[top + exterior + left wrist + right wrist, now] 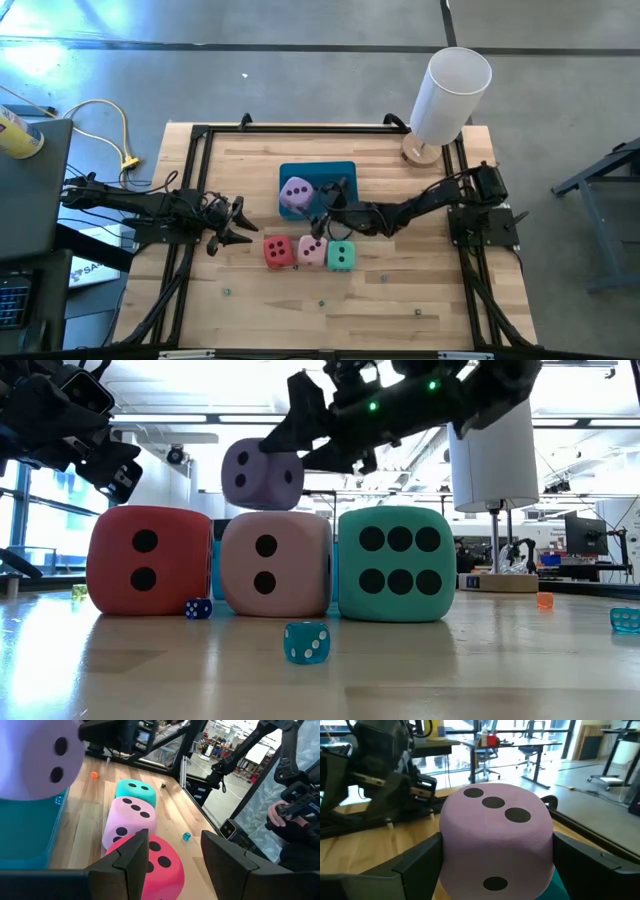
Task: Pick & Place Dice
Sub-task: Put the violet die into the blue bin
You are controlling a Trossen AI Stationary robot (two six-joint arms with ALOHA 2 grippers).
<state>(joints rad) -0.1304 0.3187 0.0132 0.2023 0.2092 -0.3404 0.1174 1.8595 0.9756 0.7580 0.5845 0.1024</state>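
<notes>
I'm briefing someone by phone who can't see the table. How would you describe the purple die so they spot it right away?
Find the blue tray in the middle of the wooden table. The purple die is over that tray, held between the right gripper's fingers. Unlike the red die, pink die and teal die, lined up on the wood nearby, it is raised and gripped.

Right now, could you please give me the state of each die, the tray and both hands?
purple die: gripped by the right hand, over the tray
red die: on the table, free
pink die: on the table, between red and teal
teal die: on the table, free
blue tray: flat on the table
right hand: shut on the purple die
left hand: open, empty, beside the red die
</notes>
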